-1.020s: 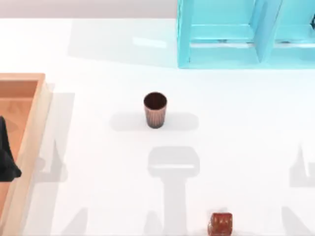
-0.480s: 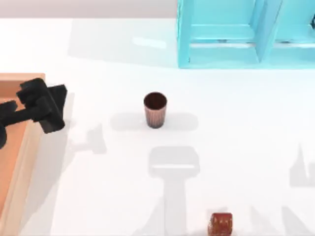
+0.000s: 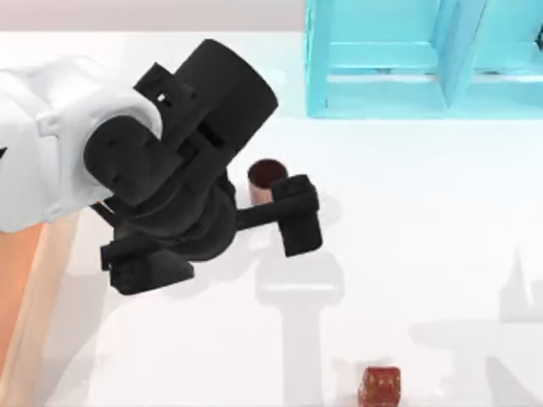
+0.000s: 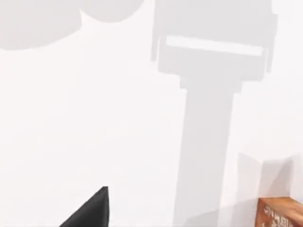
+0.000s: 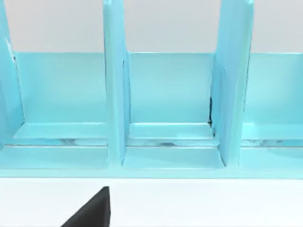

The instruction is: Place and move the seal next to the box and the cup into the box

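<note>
Left gripper (image 3: 293, 216) sits right beside the small dark brown ribbed cup (image 3: 265, 180) mid-counter, can't tell its grip state. Glossy reddish-brown blocky seal (image 3: 379, 387) sits at the counter's (image 3: 424, 220) near edge.

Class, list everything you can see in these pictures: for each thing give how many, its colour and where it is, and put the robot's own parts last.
cup: one, dark brown, near the table's middle, partly hidden by the left arm.
seal: one, reddish-brown, at the near edge of the table, right of centre.
box: one, orange-brown with a light wood rim, at the table's left edge, its far part covered by the left arm.
shelf frame: one, turquoise, at the far right of the table.
table: one, white, under everything.
left arm: one, white with black wrist parts, reaching from the left across the box toward the cup.
left hand: one, black, just beside the cup.
</note>
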